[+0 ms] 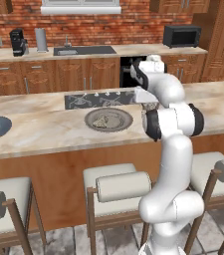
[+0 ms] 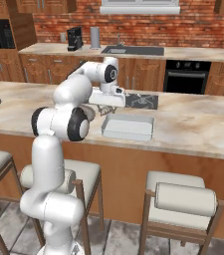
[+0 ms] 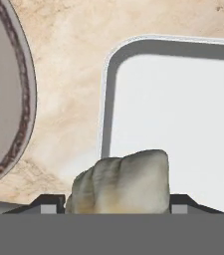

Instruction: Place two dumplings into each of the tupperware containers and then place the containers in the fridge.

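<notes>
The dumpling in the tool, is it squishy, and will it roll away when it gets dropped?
Probably soft: the dumpling looks plump and creased between the tool's fingers. It likely won't roll much, being lumpy. The tupperware container below has raised walls to stop it.

Dumpling [image 3: 121,182] matt, crinkled; tupperware container [image 3: 183,124] smooth, perhaps plastic; counter [image 3: 68,99] marbled stone.

Brick wall [image 1: 83,22], wooden cabinets [image 1: 58,74], stools [image 1: 116,191]

Dumpling [image 3: 121,182] clamped btwn hand's [image 3: 112,205] finger tips, bottom centre. Behind it, white tupperware container [image 3: 183,114] at right; round plate's rim [image 3: 21,99] at left edge, on marble desk [image 3: 68,89].
</notes>
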